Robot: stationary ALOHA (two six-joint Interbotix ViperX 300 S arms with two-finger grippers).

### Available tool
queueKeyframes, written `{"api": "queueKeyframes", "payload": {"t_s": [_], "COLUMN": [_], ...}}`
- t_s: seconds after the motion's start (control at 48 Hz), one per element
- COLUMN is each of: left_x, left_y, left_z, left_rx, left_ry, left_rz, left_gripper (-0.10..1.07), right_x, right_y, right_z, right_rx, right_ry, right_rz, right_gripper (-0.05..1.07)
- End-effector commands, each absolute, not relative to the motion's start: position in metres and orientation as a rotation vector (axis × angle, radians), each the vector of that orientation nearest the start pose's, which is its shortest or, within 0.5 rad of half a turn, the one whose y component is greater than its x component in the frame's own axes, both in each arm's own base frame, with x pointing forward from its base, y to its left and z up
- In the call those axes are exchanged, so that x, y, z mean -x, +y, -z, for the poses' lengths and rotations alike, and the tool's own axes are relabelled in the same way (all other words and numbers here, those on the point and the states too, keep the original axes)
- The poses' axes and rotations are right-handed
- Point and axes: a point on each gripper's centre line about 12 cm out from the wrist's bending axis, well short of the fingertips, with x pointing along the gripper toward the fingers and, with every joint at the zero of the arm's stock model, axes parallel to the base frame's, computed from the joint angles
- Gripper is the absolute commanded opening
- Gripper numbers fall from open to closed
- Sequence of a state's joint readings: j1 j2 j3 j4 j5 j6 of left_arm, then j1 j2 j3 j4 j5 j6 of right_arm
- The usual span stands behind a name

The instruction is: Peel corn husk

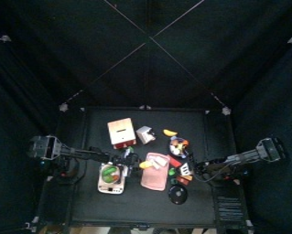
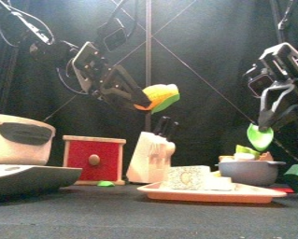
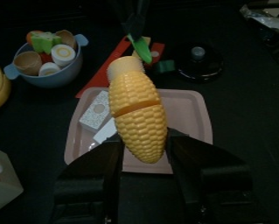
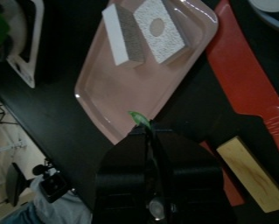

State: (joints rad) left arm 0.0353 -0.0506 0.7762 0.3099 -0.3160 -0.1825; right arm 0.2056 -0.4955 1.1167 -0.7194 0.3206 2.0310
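The pink tray (image 2: 207, 193) sits nearest the front edge, right of centre, carrying two sponge blocks (image 2: 189, 177). Above it, the left gripper (image 3: 139, 162) is clamped on the tip of the corn (image 3: 139, 114), holding it in the air over the tray, base pointing right. The cob is bare yellow along the upper side, with green husk still on the underside.

The right gripper (image 4: 153, 179) is closed on a green husk strip (image 4: 141, 120), holding it just off the tray's right side, well apart from the corn. In the front view the strip (image 2: 260, 137) hangs below the jaws.

Risks:
- The left grip covers only the cob tip. A sideways pull may twist the cob out of the jaws and drop it on the tray.
- The strip is thin and may cling to the right jaws on release.
- A drop off the tray may land it in the bowl (image 2: 251, 169) at right or on the red board (image 4: 256, 87).
- Remaining husk on the cob's far side cannot be fully judged.
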Motion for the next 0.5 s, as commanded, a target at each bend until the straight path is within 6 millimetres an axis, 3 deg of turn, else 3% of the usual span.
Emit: {"api": "queueKeyframes", "payload": {"t_s": [0.0, 0.062, 0.167, 0.479], "left_x": [-0.3818, -0.3815, -0.3813, -0.3809], "left_y": [0.0043, 0.0046, 0.0054, 0.0058], "left_z": [-0.1932, -0.1930, -0.1926, -0.1924], "left_rx": [-0.082, -0.071, -0.057, -0.054], "left_ry": [0.381, 0.381, 0.381, 0.377], "left_rz": [0.076, 0.072, 0.062, 0.061], "left_gripper": [0.62, 0.62, 0.62, 0.62], "right_x": [-0.2332, -0.2330, -0.2330, -0.2355], "right_y": [0.0208, 0.0179, 0.0153, 0.0139], "right_z": [-0.1627, -0.1638, -0.1652, -0.1681], "right_rx": [-1.069, -1.051, -1.027, -1.021], "right_ry": [0.683, 0.680, 0.676, 0.667], "right_rz": [0.572, 0.600, 0.623, 0.630], "right_gripper": [0.65, 0.78, 0.90, 0.91]}}
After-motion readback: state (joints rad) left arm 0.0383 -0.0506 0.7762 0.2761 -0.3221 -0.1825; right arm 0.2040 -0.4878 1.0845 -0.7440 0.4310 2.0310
